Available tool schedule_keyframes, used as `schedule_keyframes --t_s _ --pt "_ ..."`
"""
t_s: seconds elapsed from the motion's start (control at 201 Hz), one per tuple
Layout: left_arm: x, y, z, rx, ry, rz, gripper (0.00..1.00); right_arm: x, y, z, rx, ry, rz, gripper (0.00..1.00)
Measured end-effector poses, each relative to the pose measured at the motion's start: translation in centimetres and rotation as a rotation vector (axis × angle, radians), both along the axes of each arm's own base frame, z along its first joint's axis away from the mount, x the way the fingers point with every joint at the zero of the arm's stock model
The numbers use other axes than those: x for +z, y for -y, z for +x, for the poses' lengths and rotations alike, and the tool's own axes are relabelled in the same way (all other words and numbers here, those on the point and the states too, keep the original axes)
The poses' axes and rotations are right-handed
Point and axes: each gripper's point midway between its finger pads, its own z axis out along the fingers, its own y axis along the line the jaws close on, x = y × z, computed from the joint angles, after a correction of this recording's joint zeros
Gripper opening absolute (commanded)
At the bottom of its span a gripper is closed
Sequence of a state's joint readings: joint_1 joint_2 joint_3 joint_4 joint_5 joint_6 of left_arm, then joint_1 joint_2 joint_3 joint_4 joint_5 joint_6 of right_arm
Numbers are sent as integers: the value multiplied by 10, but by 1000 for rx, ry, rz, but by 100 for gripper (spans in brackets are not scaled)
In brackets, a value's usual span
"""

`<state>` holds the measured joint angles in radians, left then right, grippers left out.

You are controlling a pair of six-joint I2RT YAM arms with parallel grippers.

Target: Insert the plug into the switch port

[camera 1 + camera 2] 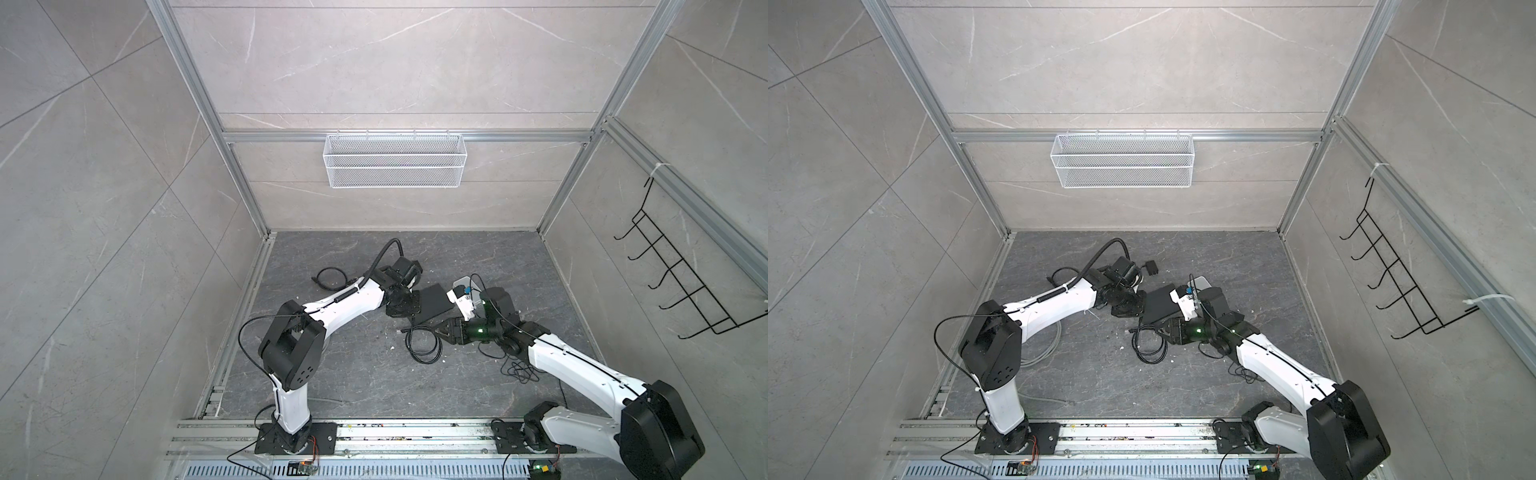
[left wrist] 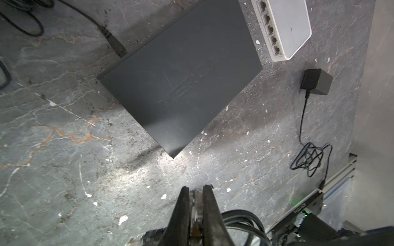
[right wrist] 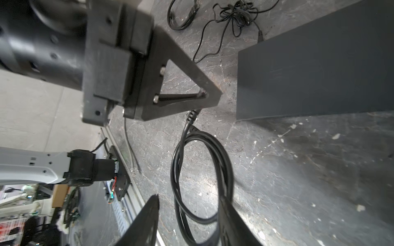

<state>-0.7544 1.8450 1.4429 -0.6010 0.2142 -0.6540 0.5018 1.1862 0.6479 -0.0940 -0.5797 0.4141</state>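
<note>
As we scan a top view, both arms crowd the black box (image 1: 432, 301), nothing inserted yet. Left wrist: our left hand (image 2: 196, 188) pinched nearly shut, white switch (image 2: 285, 25) ports empty. Right wrist: it grips the plug (image 3: 193, 114); right hand (image 3: 188, 198) spread astride the cable coil (image 3: 175, 161).

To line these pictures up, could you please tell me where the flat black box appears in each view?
In a top view: the flat black box sits just right of centre, in the lower half.
In a top view: about centre, in the lower half.
Left wrist view: the middle, upper half.
Right wrist view: the upper right corner.
Shared landmark: the coiled black cable lies near the box in all four.
</note>
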Motion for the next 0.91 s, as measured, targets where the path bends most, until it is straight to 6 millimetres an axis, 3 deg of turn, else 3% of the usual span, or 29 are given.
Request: schedule_keyframes --t_s 0.194,0.498,0.771,0.906 --pt "5 7 4 47 -21 -21 7 -6 -4 6 -45 61 -73 48" --pt "-17 6 4 113 -92 10 7 -15 -29 14 -49 93 -117 46" --pt "-15 7 5 135 -103 4 7 -47 -32 32 -132 35 -154 38" --pt "-14 9 7 145 -100 -6 7 -50 -38 39 -147 25 -139 34"
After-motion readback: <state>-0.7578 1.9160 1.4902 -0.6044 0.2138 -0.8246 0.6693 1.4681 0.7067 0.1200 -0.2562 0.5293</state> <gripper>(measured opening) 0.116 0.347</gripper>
